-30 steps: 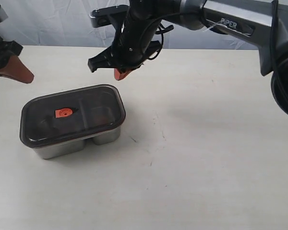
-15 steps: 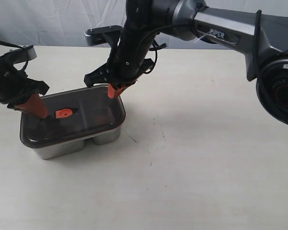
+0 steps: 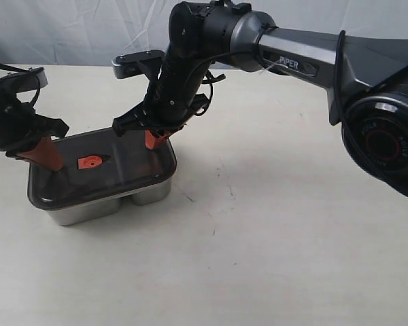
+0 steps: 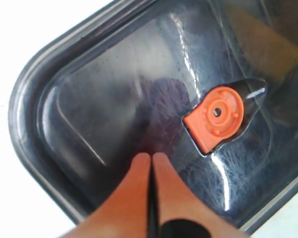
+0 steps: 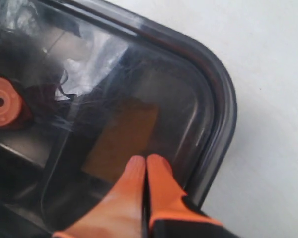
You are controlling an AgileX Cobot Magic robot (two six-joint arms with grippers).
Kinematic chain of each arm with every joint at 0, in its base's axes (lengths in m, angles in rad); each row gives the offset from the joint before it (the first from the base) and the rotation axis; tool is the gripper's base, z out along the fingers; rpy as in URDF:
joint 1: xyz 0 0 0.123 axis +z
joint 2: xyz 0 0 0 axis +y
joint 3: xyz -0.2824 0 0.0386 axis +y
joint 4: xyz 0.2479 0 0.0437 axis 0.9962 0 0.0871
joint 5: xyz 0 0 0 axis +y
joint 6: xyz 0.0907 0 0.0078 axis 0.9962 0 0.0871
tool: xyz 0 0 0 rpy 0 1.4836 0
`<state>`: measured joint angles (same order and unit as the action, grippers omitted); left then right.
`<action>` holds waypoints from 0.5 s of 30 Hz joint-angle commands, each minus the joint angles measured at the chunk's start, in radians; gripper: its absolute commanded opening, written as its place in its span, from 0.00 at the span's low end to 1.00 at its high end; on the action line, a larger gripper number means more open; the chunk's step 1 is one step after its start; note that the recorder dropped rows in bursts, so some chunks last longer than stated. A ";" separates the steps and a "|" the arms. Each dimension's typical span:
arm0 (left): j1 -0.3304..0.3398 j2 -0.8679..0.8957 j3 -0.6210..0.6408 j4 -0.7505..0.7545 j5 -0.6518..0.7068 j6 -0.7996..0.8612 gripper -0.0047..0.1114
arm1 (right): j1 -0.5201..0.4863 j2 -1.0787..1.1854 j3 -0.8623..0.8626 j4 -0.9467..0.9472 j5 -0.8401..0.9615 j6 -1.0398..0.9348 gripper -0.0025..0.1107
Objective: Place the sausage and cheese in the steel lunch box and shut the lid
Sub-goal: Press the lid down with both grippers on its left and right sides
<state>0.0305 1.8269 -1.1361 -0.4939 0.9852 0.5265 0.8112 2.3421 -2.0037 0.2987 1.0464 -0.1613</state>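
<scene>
On the pale table (image 3: 258, 258), a shiny rectangular steel lunch box (image 3: 81, 210) is standing with its dark, smoky translucent lid (image 3: 132, 159) already laid over it, the small orange-red valve (image 3: 90, 161) sitting at the lid's centre. Both items are lying inside. The yellow-orange wedge of toy cheese (image 5: 121, 139) is showing as a dull amber block through the plastic at the right-hand end. A dim reddish shape under the other end is probably the small red toy sausage (image 4: 161, 106), though the tint is blurring it.

The left gripper (image 3: 52, 161), jaws pressed together and holding nothing, is resting its orange tips on the lid's left end beside the valve. Farther back, the right gripper (image 3: 151, 141), likewise pinched shut and empty, is bearing on the lid near its far right corner, its dark arm (image 3: 292, 58) reaching across in front of a wrinkled white backdrop (image 3: 75, 27).

The packing looks done, so the step in hand is closing the lid. The next move probably calls for firm, even downward pressure at both ends at once, so that the seal is seating all round. Pushing one end alone risks tipping the opposite corner up or sliding the box.
</scene>
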 commanded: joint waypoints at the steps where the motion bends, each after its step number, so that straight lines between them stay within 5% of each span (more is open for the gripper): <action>1: -0.004 0.003 0.039 0.078 -0.026 -0.029 0.04 | 0.017 0.040 0.015 0.028 0.026 -0.005 0.02; 15: -0.004 0.018 0.052 0.081 -0.040 -0.044 0.04 | 0.017 0.097 0.015 0.061 0.087 -0.003 0.02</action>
<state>0.0305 1.8166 -1.1068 -0.4977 0.9453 0.4949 0.8112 2.3716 -2.0158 0.3358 1.0542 -0.1613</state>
